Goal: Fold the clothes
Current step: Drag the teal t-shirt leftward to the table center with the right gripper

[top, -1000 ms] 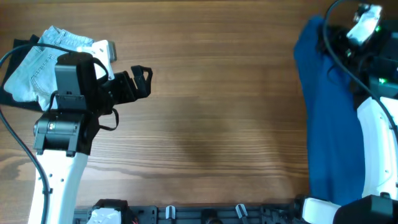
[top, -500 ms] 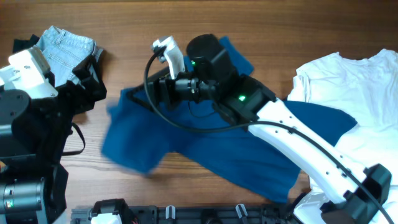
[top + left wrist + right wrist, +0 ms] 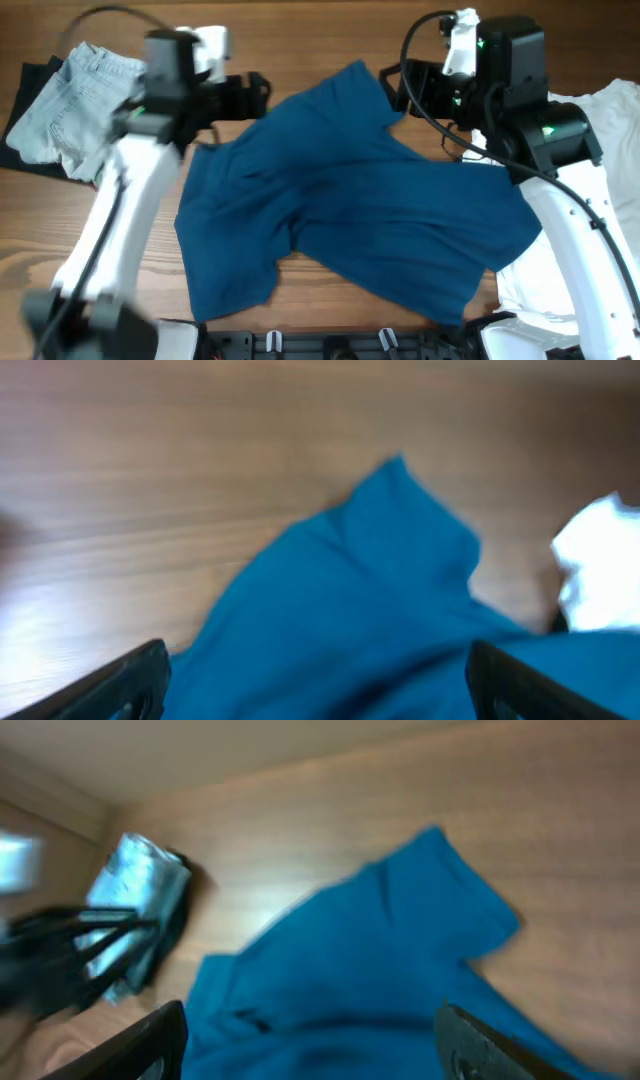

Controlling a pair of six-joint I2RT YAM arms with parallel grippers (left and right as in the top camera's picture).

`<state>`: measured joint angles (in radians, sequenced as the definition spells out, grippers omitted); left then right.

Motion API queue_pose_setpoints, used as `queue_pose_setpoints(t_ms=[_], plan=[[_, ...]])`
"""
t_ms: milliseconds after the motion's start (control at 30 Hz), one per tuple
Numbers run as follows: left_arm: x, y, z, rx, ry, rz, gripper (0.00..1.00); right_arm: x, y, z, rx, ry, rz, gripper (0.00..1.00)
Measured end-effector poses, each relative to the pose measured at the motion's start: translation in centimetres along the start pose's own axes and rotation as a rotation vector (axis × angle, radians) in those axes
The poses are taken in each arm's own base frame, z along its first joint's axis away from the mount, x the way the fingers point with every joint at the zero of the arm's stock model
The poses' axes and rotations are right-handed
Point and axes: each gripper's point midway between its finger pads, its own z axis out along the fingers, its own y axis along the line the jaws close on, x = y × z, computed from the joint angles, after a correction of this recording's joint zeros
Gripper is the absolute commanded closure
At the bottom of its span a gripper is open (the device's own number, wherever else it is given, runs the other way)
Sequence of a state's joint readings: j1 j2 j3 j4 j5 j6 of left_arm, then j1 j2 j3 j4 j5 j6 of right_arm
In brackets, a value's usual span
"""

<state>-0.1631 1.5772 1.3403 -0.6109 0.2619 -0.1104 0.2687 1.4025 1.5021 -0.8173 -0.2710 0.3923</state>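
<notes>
The dark blue shirt (image 3: 350, 215) lies spread but rumpled across the middle of the worktop (image 3: 320, 30), with one pointed flap reaching toward 12 o'clock and a lobe trailing down at 7 o'clock. Its 3 o'clock side runs up against the white shirt (image 3: 612, 103) at the worktop's 3 o'clock edge. The jeans (image 3: 75, 100) sit heaped on a black piece (image 3: 22, 110) at 10 o'clock, apart from the blue cloth. The left end effector (image 3: 255, 95) hovers at the shirt's 10 o'clock edge and the right end effector (image 3: 400, 85) at its 1 o'clock edge; both wrist views show the jaws spread wide with nothing between them. The fabric looks light and limp, likely to drag and wrinkle, so I judge it is best pinched at a hem corner or shoulder seam, one layer only, with both arms lifting together
</notes>
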Motion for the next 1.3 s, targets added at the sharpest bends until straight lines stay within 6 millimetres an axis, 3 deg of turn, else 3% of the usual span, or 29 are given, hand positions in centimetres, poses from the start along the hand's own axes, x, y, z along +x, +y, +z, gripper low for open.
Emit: queue_pose_setpoints(t_ms=[33,67,100,167,233,300,367,400,500,567,667,767,833,867,967,1033,1133,1267,1300], plan=[[0.5,0.1,2.1,0.005,0.025,0.007,0.16,0.3,-0.4,0.0,0.013,0.015,0.007,0.21],[1.3,0.3,5.8,0.016,0.059,0.025,0.18,0.8,-0.6,0.0,0.02,0.032,0.013,0.21],[2.2,0.6,8.1,0.017,0.086,0.032,0.21,1.1,-0.7,0.0,0.026,0.045,0.016,0.24],[3.7,1.0,11.6,0.019,0.122,0.037,0.21,1.7,-0.9,-0.1,0.035,0.07,0.023,0.32],[5.0,1.4,14.6,0.024,0.141,0.051,0.21,2.1,-1.1,-0.1,0.043,0.086,0.032,0.41],[6.3,1.3,16.7,0.032,0.164,0.083,0.24,2.2,-1.1,-0.1,0.044,0.09,0.034,0.41],[7.2,1.3,17.9,0.031,0.178,0.113,0.32,2.4,-1.2,-0.1,0.047,0.096,0.036,0.41],[7.8,1.3,18.4,0.027,0.191,0.13,0.42,2.6,-1.3,-0.1,0.05,0.103,0.038,0.42],[8.0,1.5,18.9,0.004,0.191,0.162,0.85,2.9,-1.4,0.0,0.054,0.113,0.041,0.55],[8.0,2.4,19.1,-0.035,0.189,0.166,0.96,2.9,-1.4,0.0,0.054,0.113,0.043,0.6],[7.4,4.0,19.3,-0.093,0.175,0.165,0.96,3.0,-1.6,0.0,0.06,0.117,0.044,0.64],[5.9,7.3,19.0,-0.178,0.129,0.124,0.96,3.6,-2.6,0.0,0.116,0.137,0.052,0.65],[4.9,11.3,18.2,-0.215,0.104,0.046,0.66,4.1,-3.5,0.5,0.157,0.157,0.057,0.64],[4.9,12.9,17.6,-0.209,0.11,0.021,0.64,4.3,-3.9,0.8,0.171,0.171,0.06,0.64],[5.0,14.3,16.5,-0.112,0.136,-0.039,0.59,5.1,-4.8,2.2,0.199,0.219,0.072,0.64],[5.2,14.2,16.4,-0.096,0.143,-0.03,0.95,5.5,-5.2,2.9,0.208,0.241,0.077,0.63],[4.8,15.9,16.4,-0.209,0.121,-0.037,0.96,5.9,-5.6,3.7,0.218,0.264,0.083,0.63],[3.6,19.8,15.6,-0.382,0.042,-0.155,0.96,6.6,-7.2,4.6,0.289,0.298,0.085,0.64],[3.5,21.6,14.9,-0.422,0.023,-0.22,0.96,7.1,-8.0,5.1,0.325,0.319,0.086,0.64]])
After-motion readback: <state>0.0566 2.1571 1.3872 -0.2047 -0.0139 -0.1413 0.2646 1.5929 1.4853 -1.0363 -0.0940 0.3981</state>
